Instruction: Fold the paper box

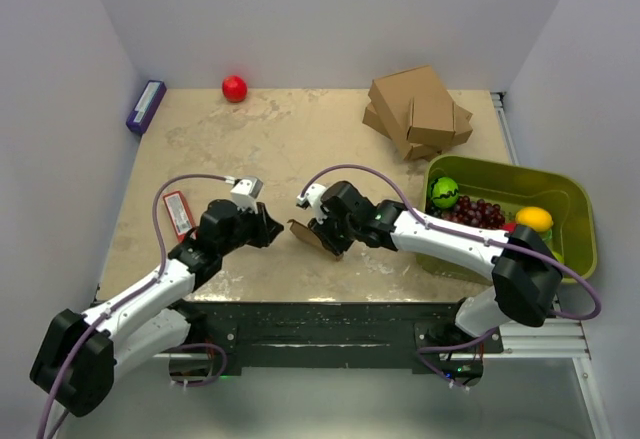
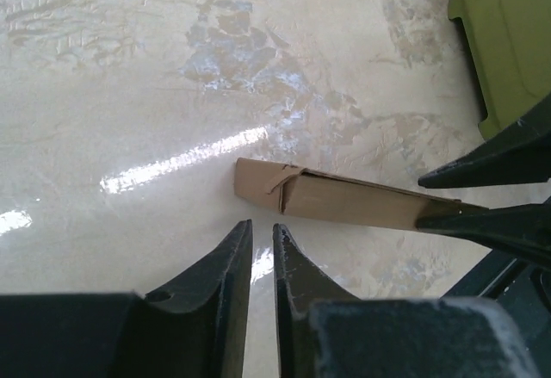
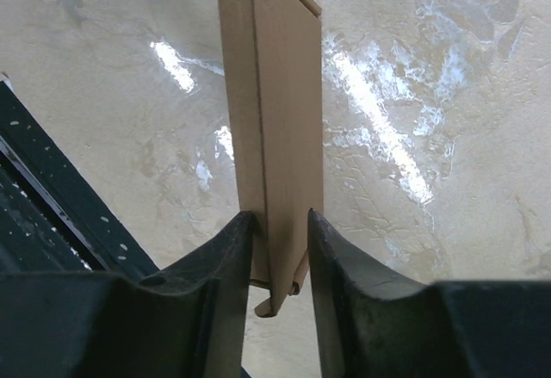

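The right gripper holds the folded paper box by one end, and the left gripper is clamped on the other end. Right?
Not quite. The left gripper is not on the paper box: in the left wrist view its fingers are slightly apart, empty, just short of the box's free end. The right gripper does hold one end.
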Robot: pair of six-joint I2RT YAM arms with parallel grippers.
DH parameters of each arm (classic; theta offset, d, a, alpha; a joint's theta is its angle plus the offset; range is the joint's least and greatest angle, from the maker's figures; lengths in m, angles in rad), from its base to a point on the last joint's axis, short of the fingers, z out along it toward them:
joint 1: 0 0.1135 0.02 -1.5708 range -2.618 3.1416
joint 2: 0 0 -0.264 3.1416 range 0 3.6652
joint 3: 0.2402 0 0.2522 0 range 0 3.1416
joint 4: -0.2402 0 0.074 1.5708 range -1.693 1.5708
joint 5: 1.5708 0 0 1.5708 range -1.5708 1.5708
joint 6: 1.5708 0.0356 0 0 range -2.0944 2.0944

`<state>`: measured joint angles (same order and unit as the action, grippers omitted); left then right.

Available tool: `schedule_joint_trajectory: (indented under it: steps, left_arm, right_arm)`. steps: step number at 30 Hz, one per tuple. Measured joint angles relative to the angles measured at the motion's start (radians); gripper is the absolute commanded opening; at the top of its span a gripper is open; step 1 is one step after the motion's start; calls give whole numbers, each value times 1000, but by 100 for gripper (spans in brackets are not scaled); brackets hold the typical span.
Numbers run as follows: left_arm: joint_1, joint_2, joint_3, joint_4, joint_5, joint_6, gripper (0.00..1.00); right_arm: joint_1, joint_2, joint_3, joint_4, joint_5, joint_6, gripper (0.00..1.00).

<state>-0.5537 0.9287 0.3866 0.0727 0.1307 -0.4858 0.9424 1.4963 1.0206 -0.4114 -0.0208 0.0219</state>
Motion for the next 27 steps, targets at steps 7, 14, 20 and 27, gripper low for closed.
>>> schedule_joint_trajectory:
  steps: [7,14,20,27]
  left_arm:
    - [63,33,-1,69,99,26,30]
    - [63,64,-1,123,143,37,33]
    - [66,101,-1,128,158,43,36]
    - [69,-52,3,104,126,32,39]
  right_arm:
    - [0,5,-1,19,-10,-7,11]
    - [-3,44,-1,53,-57,-31,10]
    - [-23,61,-2,53,-79,-39,10]
    - [-27,61,9,14,-109,-43,9]
